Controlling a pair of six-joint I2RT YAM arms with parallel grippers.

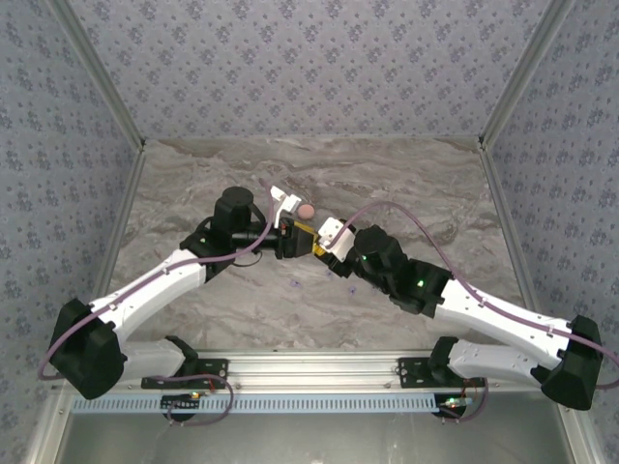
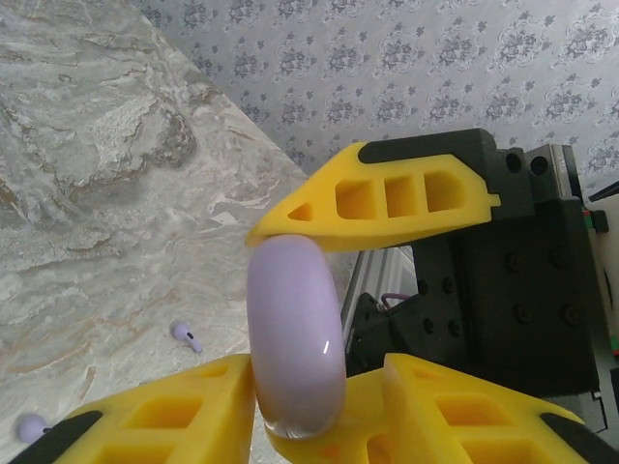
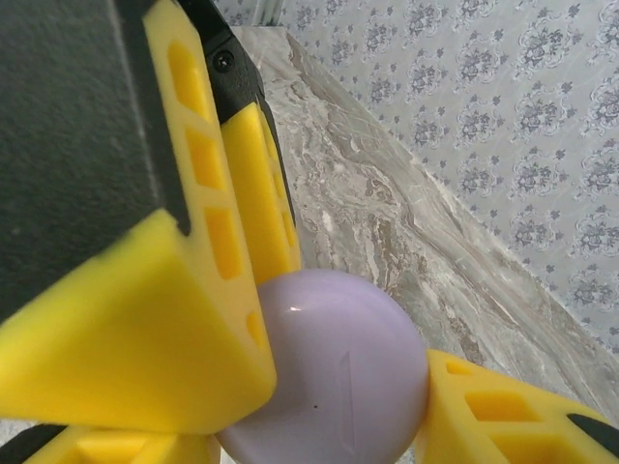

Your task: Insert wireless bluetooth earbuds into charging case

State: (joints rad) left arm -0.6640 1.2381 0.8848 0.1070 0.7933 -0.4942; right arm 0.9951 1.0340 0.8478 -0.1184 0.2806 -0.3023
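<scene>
Both arms reach in from the near edge and meet over the middle of the marble table (image 1: pixel 193 184). The left gripper (image 1: pixel 302 235) and right gripper (image 1: pixel 320 248) sit tip to tip, yellow fingers crowded together; I can't read either jaw from up here. 1 pinkish round thing (image 1: pixel 306 211) just beyond them. 2 tiny lavender specks (image 1: pixel 293 283) on the near side, too small to name.

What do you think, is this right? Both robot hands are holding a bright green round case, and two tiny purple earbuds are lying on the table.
Not quite: the case is lavender, not green, as the left wrist view shows. Only the right gripper holds it, and two tiny purple earbuds lie on the table.
</scene>
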